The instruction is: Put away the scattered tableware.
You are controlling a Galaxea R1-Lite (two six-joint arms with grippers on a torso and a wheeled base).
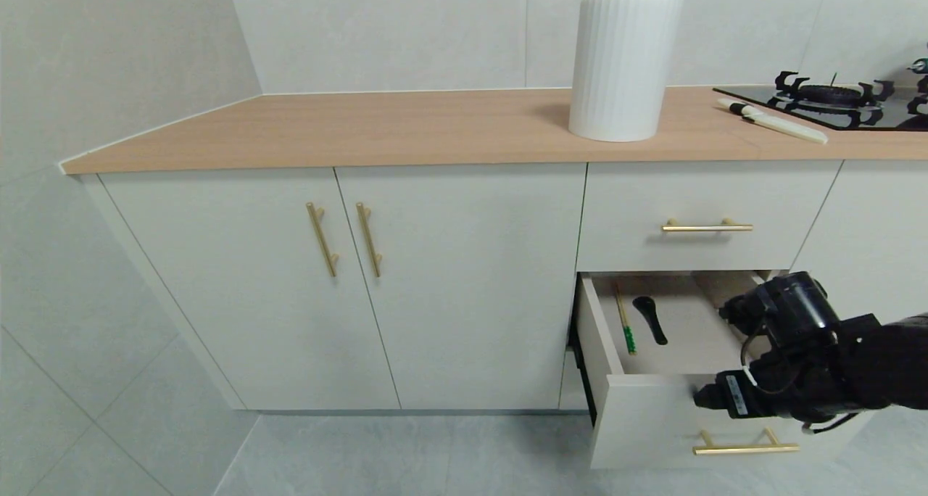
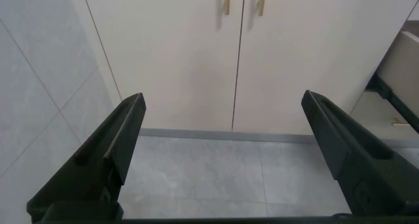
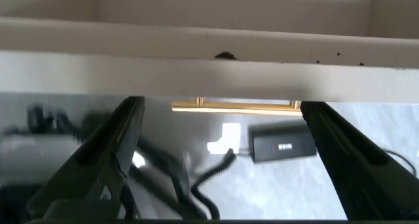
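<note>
right gripper (image 3: pixel 220 109), fingers spread wide, sits at the near front of the open drawer (image 1: pixel 645 423), probably to shut in the chopsticks (image 1: pixel 625 322) and spoon (image 1: pixel 650 320).

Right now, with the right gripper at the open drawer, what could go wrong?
1. The right gripper is open over the drawer front; a push from the top edge might slip off.
2. A hard shove could send the chopsticks and black spoon sliding inside the drawer.
3. A white knife lies on the countertop; closing now probably leaves it out.
</note>
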